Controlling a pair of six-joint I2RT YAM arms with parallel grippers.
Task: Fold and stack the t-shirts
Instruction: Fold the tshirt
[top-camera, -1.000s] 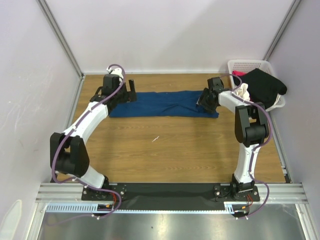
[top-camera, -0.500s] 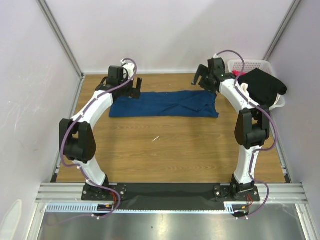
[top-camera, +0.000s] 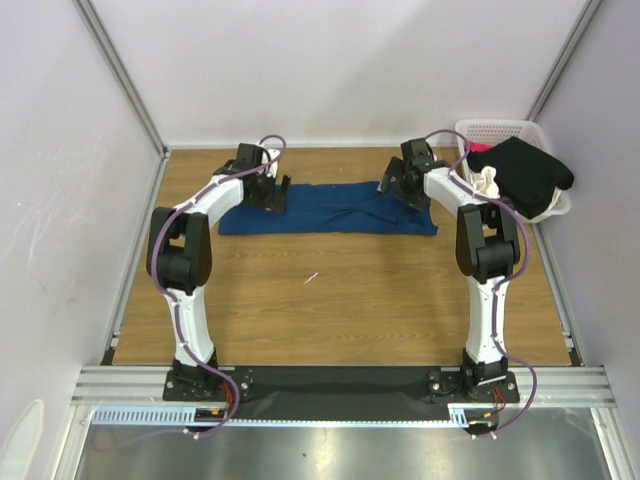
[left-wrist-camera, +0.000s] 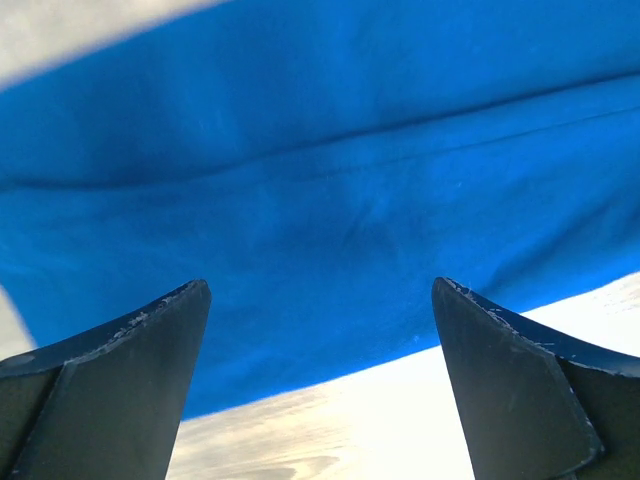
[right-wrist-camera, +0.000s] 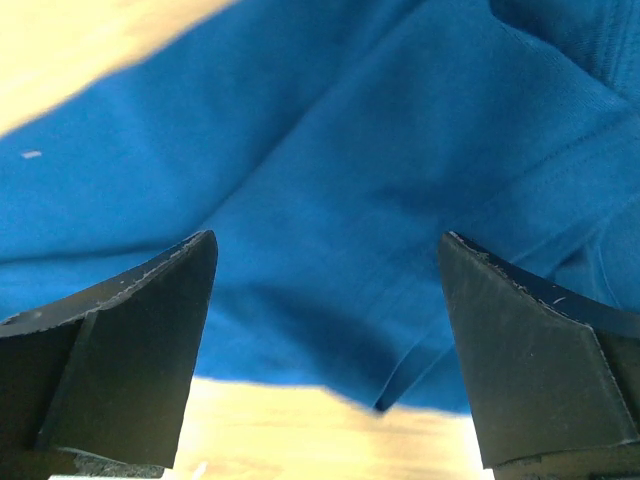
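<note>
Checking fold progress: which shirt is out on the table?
The blue shirt, lying flat as a long strip; the black one is heaped on the basket.

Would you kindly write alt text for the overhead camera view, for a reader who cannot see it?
A dark blue cloth t-shirt lies as a long strip across the far side of a wooden table, with the left gripper and right gripper open at its two ends. At the far right, a white plastic lattice basket holds a black garment.
</note>
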